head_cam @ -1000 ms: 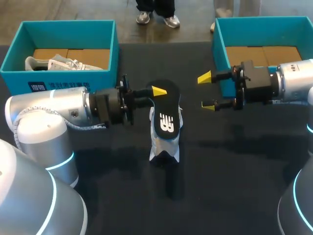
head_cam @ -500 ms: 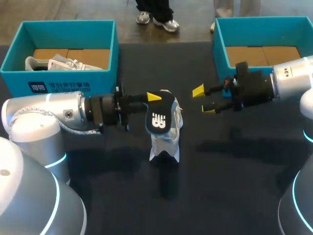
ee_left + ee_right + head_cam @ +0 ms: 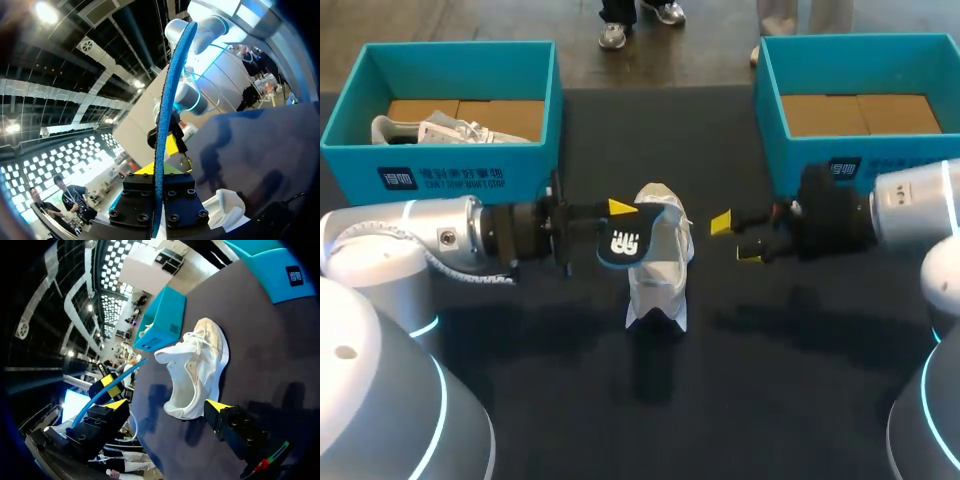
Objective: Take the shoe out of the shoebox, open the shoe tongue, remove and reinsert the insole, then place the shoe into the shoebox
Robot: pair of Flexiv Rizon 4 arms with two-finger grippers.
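Left fingers (image 3: 620, 207) pinch the insole (image 3: 625, 243), held close beside the white shoe (image 3: 658, 262). The shoe stands on the table (image 3: 800, 400) between both arms. Right fingers (image 3: 722, 222) are spread, near the shoe.

Part of the shoe (image 3: 662, 268) behind the insole (image 3: 623, 243)
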